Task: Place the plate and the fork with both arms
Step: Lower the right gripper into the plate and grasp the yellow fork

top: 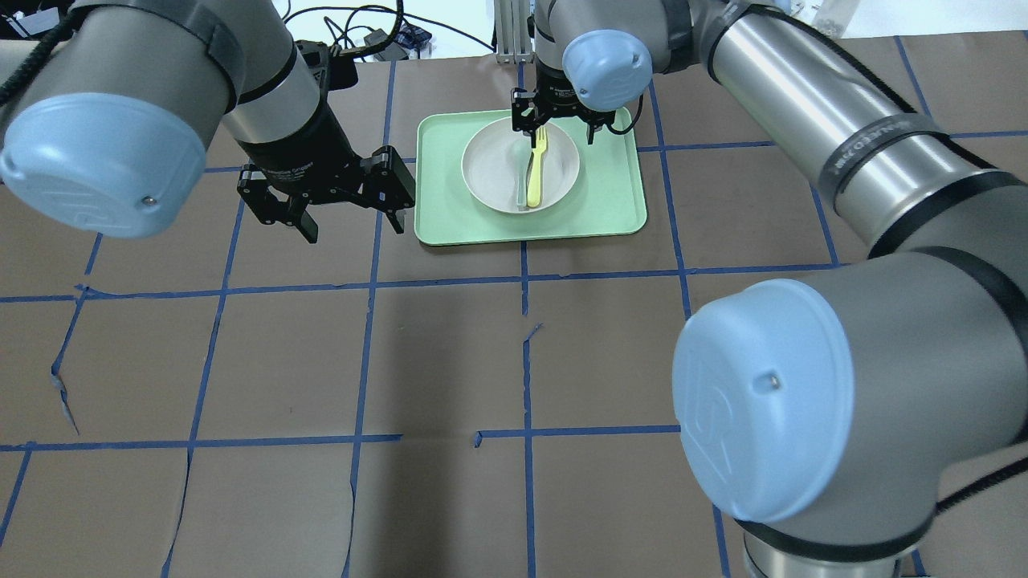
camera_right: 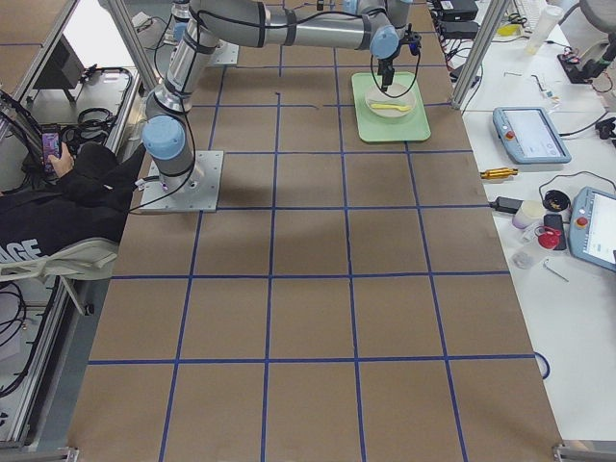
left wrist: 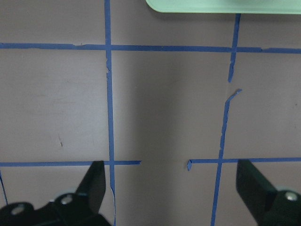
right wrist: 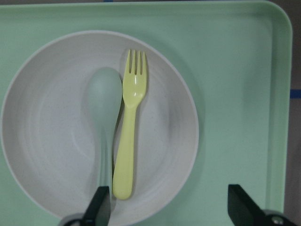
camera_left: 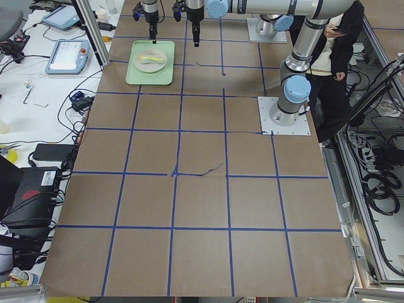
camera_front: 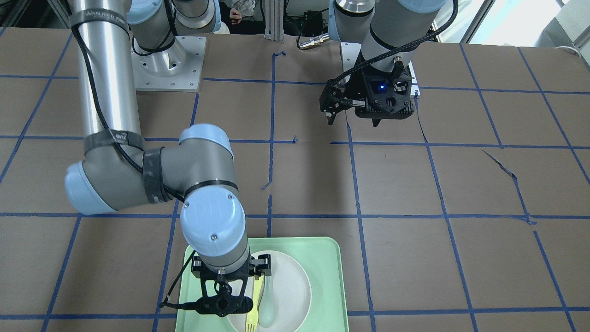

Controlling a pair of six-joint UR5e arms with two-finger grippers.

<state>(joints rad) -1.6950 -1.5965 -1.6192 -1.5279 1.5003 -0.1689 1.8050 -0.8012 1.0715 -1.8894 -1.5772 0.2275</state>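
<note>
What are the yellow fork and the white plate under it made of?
The fork looks like moulded plastic: uniform pale yellow, smooth, with a glossy highlight. The plate looks matte and faintly speckled, perhaps plastic or a fibre composite.

White lettering on a dark strap (top: 871, 148) around my right arm (top: 771, 72) is too blurred to read. My blue joint cap (camera_front: 212, 216) carries an embossed mark, seemingly "UR". Small white print above my left gripper (top: 353, 231) is illegible. A seated person's dark garment (camera_right: 29, 245) shows "NGE".
</note>
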